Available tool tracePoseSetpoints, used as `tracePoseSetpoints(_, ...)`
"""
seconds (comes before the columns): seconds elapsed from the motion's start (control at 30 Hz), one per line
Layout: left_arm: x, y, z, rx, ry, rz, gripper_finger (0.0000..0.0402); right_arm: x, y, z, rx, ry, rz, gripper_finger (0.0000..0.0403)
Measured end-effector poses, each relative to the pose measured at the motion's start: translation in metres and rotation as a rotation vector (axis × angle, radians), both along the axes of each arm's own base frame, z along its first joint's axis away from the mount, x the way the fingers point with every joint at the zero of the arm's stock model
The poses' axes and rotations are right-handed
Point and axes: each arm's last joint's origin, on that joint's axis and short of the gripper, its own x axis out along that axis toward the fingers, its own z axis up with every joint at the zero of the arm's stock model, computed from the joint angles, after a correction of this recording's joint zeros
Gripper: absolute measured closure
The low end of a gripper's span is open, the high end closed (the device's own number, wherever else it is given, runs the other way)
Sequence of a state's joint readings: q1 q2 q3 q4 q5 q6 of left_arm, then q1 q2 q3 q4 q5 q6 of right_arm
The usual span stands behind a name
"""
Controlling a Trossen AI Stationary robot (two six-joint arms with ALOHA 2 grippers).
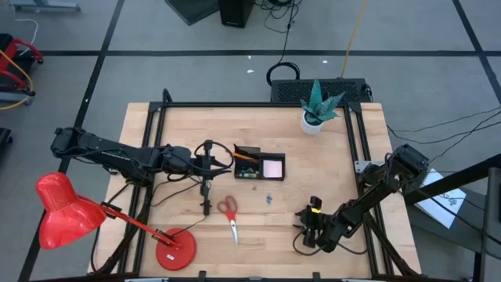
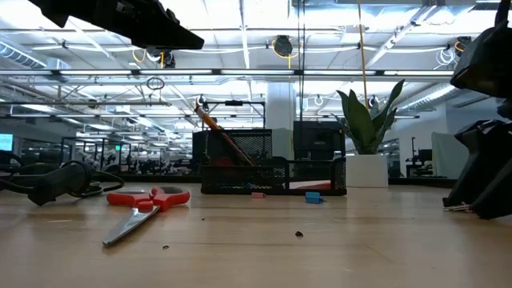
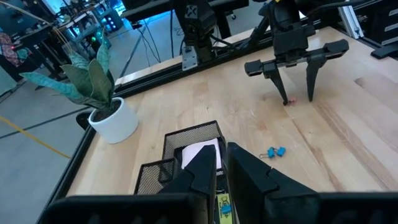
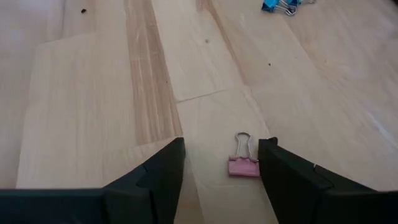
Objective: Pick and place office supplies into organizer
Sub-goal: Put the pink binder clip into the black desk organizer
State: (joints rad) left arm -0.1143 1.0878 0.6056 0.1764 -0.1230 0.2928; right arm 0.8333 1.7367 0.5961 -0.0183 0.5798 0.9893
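High view: organizer (image 1: 259, 167) holds pencils and pad; scissors (image 1: 229, 213), clips remain on desk. Right gripper (image 4: 221, 163) open over pink clip (image 4: 243, 163); left gripper (image 3: 221, 163) closed.

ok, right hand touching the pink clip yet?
Touching. In the right wrist view the pink binder clip lies on the table between the open fingers of the right hand, with its right edge against the right finger.
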Motion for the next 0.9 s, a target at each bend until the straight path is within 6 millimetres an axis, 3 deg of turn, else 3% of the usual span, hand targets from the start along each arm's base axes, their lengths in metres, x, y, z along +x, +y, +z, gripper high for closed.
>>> tracePoseSetpoints(0.13, 0.0, 0.0, 0.0, 0.0, 0.0, 0.0, 0.0353, 0.0, 0.0, 0.0, -0.004, 0.006, 0.003, 0.0235)
tracePoseSetpoints(0.43, 0.0, 0.0, 0.0, -0.001, 0.0, 0.0, 0.0353, -0.001, 0.0, 0.0, -0.002, 0.012, 0.013, 0.036)
tracePoseSetpoints(0.67, 0.0, 0.0, 0.0, -0.001, 0.0, 0.0, 0.0353, 0.005, -0.004, 0.004, -0.008, 0.004, 0.048, 0.0347)
tracePoseSetpoints(0.77, 0.0, 0.0, 0.0, -0.001, 0.0, 0.0, 0.0353, 0.015, -0.007, 0.014, 0.011, -0.035, 0.084, 0.033)
tracePoseSetpoints(0.9, 0.0, 0.0, 0.0, -0.001, 0.0, 0.0, 0.0353, 0.026, -0.017, 0.029, -0.016, -0.087, 0.147, 0.034)
